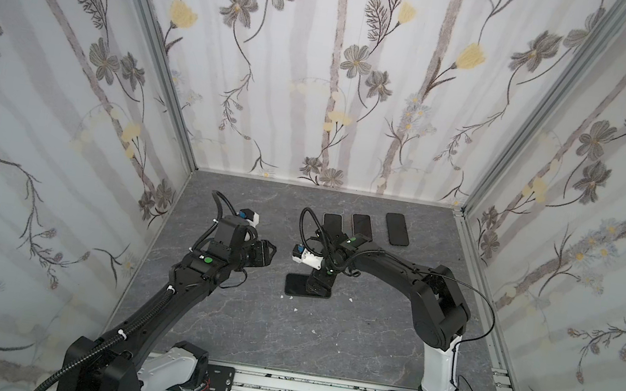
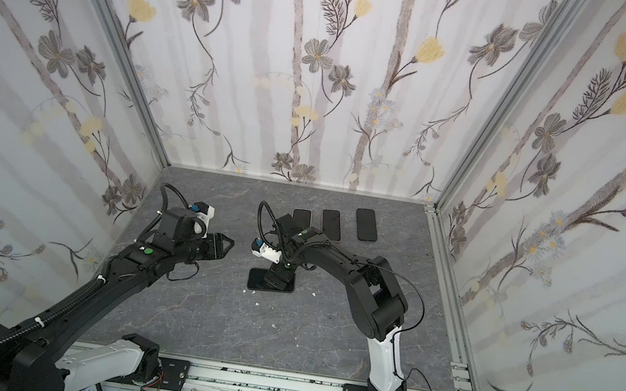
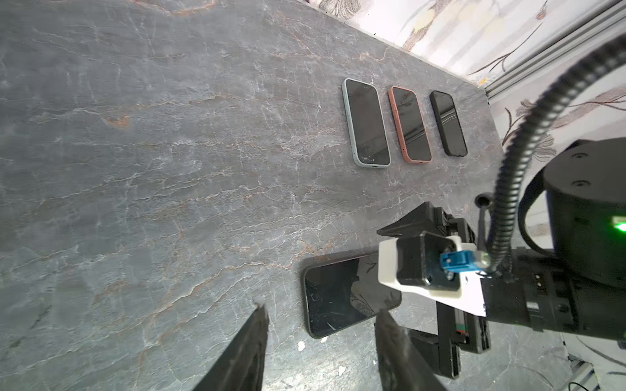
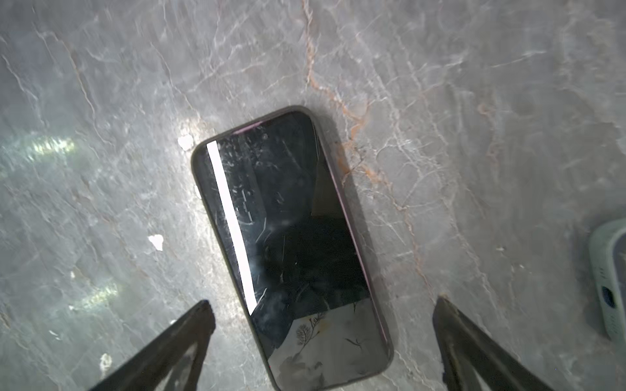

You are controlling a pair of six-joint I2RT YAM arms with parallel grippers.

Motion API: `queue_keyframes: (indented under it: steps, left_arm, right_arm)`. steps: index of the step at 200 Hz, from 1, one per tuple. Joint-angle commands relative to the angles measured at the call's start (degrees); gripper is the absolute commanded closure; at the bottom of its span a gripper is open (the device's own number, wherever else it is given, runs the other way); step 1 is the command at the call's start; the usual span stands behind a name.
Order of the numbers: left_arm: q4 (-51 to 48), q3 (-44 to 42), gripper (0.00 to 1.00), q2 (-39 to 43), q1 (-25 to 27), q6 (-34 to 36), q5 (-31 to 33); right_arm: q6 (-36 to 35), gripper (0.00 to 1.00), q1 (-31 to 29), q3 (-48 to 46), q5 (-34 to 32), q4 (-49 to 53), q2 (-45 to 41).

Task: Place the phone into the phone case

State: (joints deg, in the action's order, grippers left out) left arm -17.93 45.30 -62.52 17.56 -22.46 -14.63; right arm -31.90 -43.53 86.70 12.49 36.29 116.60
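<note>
Now right fingers (image 4: 200, 318) are spread wide, released, straddling the glossy black phone (image 4: 291, 243). It lies flat mid-counter, apparently already seated in its slim dark case (image 4: 194, 169), so the insertion looks done. Left fingers (image 3: 250, 338) are parted, empty, hovering beside. Around them: grey veined stone counter (image 1: 242, 320), three more cased phones (image 3: 410, 128) at the back, floral-papered walls (image 1: 320, 80).

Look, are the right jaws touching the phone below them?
Apart. The right wrist view shows the right jaws spread wide, with bare table showing between each one and the phone.
</note>
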Motion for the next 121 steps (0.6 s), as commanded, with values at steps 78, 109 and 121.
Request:
queue_keyframes:
  steps: [78, 109, 121]
  left_arm:
    - [-0.85, -0.82, 0.48, 0.29, -0.94, 2.24, -0.35]
    - [-0.96, -0.83, 0.48, 0.86, -1.14, 2.16, -0.14]
    - [-0.96, -0.87, 0.48, 1.12, -1.35, 2.07, -0.04]
  right_arm:
    - [-5.19, 0.0, -0.86, 5.32, -3.84, 6.07, 9.25]
    - [-2.01, 0.06, -1.54, 4.98, -5.54, 6.12, 9.21]
    - [1.92, 0.09, -1.65, 4.97, -6.91, 5.72, 9.13]
